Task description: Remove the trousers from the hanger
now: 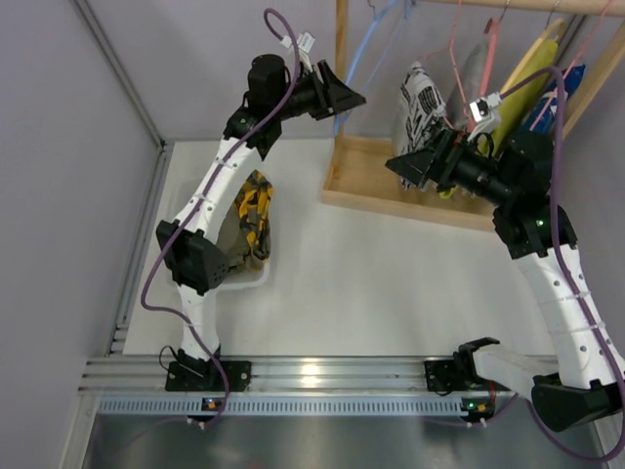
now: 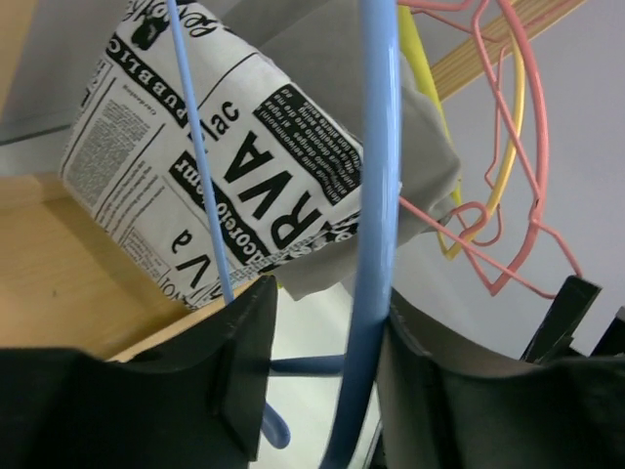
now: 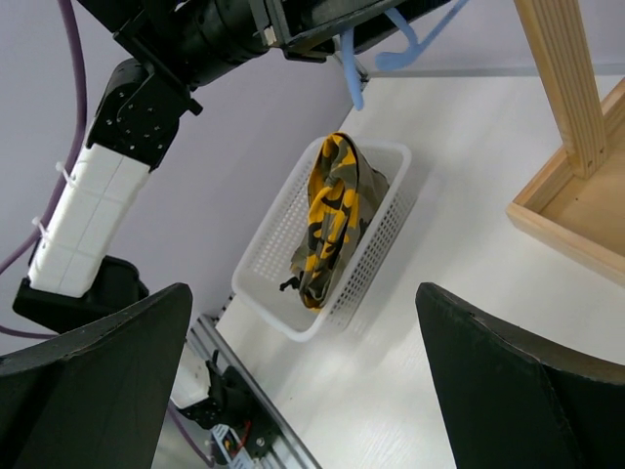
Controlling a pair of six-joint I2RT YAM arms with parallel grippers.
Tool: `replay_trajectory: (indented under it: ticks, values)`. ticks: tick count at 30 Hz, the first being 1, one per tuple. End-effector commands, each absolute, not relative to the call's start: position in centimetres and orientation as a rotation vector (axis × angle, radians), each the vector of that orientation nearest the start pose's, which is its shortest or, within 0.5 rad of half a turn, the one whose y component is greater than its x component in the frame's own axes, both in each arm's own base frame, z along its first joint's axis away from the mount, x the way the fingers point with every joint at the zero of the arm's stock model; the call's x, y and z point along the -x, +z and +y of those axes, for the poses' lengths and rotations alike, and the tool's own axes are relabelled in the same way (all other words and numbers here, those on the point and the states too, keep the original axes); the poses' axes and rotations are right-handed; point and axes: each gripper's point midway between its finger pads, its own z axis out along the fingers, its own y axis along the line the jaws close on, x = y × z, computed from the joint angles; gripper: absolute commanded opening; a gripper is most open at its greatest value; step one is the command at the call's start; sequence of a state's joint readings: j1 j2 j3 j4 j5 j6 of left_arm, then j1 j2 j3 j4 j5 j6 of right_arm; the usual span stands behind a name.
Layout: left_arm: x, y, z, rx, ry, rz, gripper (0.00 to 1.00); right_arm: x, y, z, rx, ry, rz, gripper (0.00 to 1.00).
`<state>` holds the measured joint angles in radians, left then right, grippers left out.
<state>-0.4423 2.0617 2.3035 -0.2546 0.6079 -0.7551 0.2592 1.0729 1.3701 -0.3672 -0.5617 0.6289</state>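
The trousers (image 1: 256, 217), olive and brown camouflage with yellow patches, lie bunched in a white basket (image 3: 256, 259) at the table's left; the right wrist view shows the trousers (image 3: 337, 215) clearly. The light blue hanger (image 1: 366, 49) is bare and hangs at the rack's left end. My left gripper (image 1: 347, 98) is raised to it. In the left wrist view the hanger's thick blue bar (image 2: 376, 195) runs between the jaws of the left gripper (image 2: 327, 322); it rests against the right finger, with a gap to the left finger. My right gripper (image 1: 405, 166) is wide open and holds nothing (image 3: 303, 293).
A wooden rack (image 1: 410, 195) with a tray base stands at the back. On it hang a black-and-white printed garment (image 2: 215, 156), pink hangers (image 2: 518, 195) and a yellow garment (image 1: 527, 78). A grey wall bounds the table's left side.
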Motion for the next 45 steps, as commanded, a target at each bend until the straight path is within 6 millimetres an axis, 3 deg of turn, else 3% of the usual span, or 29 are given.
replay_trajectory:
  ticks: [1, 6, 11, 12, 13, 15, 20, 25, 29, 30, 33, 36, 41, 45]
  values:
    - [-42.9, 48.4, -32.8, -0.306, -1.333, 1.615, 0.52, -26.9, 46.2, 18.0, 0.18, 1.067, 1.639, 0.99]
    - [-40.2, 50.3, -31.0, -0.346, -1.266, 1.563, 0.74, -26.4, 47.2, 17.2, 0.176, 1.043, 1.612, 0.99]
    - [-38.5, 49.7, -28.7, -0.343, -1.144, 1.581, 0.99, -25.7, 47.8, 16.3, 0.182, 0.998, 1.595, 0.99]
    - [-37.5, 50.6, -28.0, -0.348, -1.122, 1.56, 0.99, -25.6, 47.9, 16.1, 0.185, 0.985, 1.595, 0.99]
    - [-37.5, 49.4, -27.6, -0.341, -1.103, 1.588, 0.99, -25.4, 47.8, 15.9, 0.193, 0.967, 1.599, 0.99]
    - [-36.8, 49.5, -26.1, -0.332, -1.063, 1.583, 0.99, -25.3, 48.1, 15.4, 0.206, 0.928, 1.592, 1.0]
    - [-37.6, 46.0, -22.1, -0.275, -0.918, 1.675, 0.99, -24.6, 47.3, 14.7, 0.23, 0.862, 1.648, 0.99]
    - [-36.2, 44.0, -18.2, -0.28, -0.771, 1.751, 0.99, -24.1, 45.5, 13.7, 0.289, 0.759, 1.732, 0.99]
    - [-33.9, 38.5, -15.5, -0.396, -0.58, 1.926, 0.99, -23.2, 43.6, 12.8, 0.362, 0.675, 1.788, 0.99]
    - [-33.2, 38.3, -14.7, -0.392, -0.534, 1.934, 0.98, -23.1, 43.0, 12.6, 0.398, 0.645, 1.795, 0.99]
    - [-31.8, 33.7, -11.7, -0.34, -0.371, 2.051, 0.99, -22.3, 40.1, 12.2, 0.477, 0.603, 1.856, 0.99]
    - [-29.9, 31.6, -10.2, -0.337, -0.304, 2.074, 0.99, -21.4, 37.1, 11.8, 0.543, 0.568, 1.924, 0.99]
    - [-28.6, 30.4, -8.3, -0.278, -0.28, 2.094, 0.99, -19.5, 35.1, 11.2, 0.591, 0.544, 1.955, 1.0]
    - [-28.3, 30.4, -7.6, -0.218, -0.292, 2.099, 0.98, -19.1, 35.6, 10.8, 0.59, 0.515, 1.944, 0.99]
